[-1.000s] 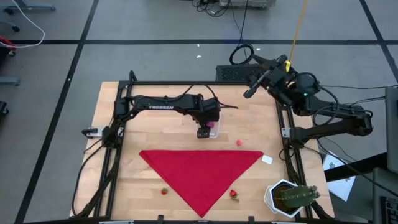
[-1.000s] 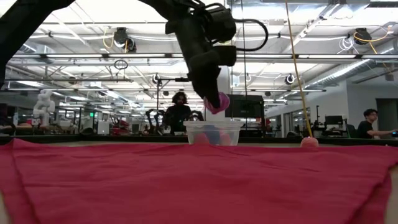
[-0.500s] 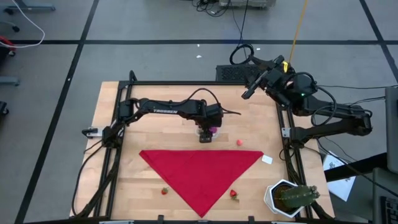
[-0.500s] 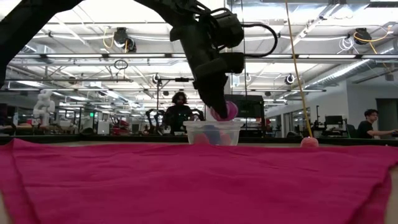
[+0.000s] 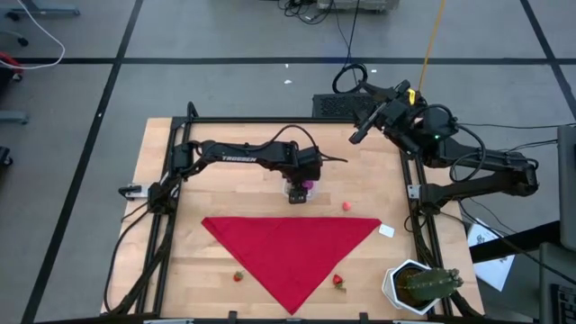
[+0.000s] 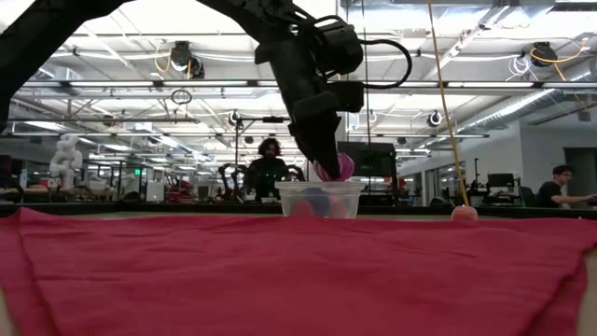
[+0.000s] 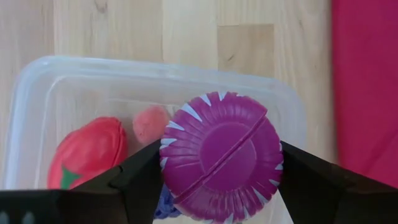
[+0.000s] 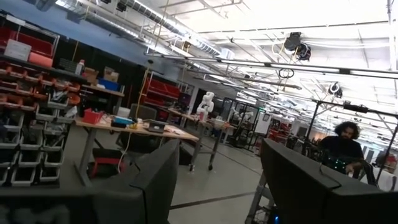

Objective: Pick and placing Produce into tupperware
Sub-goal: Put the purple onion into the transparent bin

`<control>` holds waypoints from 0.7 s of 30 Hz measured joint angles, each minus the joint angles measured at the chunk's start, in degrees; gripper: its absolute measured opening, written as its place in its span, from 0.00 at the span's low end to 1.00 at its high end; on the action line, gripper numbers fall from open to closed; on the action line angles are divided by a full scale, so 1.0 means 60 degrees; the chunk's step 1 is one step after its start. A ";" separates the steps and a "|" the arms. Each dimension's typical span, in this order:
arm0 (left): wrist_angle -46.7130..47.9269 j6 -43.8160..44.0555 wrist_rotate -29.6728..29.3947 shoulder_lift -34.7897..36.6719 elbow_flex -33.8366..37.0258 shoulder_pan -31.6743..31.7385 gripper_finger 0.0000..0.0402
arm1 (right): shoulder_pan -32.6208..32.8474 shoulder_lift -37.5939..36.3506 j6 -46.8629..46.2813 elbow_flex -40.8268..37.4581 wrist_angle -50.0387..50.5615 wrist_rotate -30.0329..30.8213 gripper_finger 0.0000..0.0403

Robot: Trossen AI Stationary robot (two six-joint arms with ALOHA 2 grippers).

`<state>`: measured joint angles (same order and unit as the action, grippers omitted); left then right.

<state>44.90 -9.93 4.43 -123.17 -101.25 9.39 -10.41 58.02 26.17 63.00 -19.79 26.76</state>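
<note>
**Magenta piece brought over the tub, release pending**

Over the last second I have held the left gripper [image 7: 217,163] almost still above the tub [image 7: 43,93]. Its fingers [image 7: 134,180] clamp the magenta piece [image 7: 219,155], a ribbed round toy with pale teeth around its rim, one finger on each side. In the low view the piece [image 6: 338,168] hangs just above the tub's rim [image 6: 320,186], not yet inside.

Through the left wrist view I see what the tub already holds: a red piece [image 7: 87,152] with a green leaf mark, a small pinkish piece [image 7: 150,124] beside it, and a sliver of something purple under the gripped toy. The tub sits on bare wood at mid-table, just beyond the far edge of the red cloth [image 5: 292,252].

Still outside the tub are a pinkish piece [image 5: 346,207] to its right and two red pieces [image 5: 238,276] [image 5: 338,281] near the cloth's near edges. The cactus pot [image 5: 416,286] stands at the near right corner.

The right gripper [image 5: 358,135] waits raised beyond the far right corner, its fingers parted on nothing.

I judge the carry complete; opening the left fingers should drop the piece in, with three more to fetch.
</note>
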 joint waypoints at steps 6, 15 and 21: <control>-0.0154 -0.0131 0.0000 0.0000 0.0000 0.0003 0.69 | 0.0000 0.0000 0.0000 0.0000 0.0179 -0.0004 0.55; -0.0225 -0.0131 0.0000 0.0000 0.0000 0.0003 0.69 | 0.0000 0.0000 -0.0277 0.0000 0.0258 -0.0004 0.55; -0.0094 -0.0117 0.0000 -0.0003 0.0000 0.0003 0.69 | 0.0000 0.0000 -0.0273 0.0000 0.0255 -0.0006 0.55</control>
<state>44.34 -10.63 4.43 -123.19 -101.25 9.41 -10.41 58.02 24.53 63.00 -18.25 26.73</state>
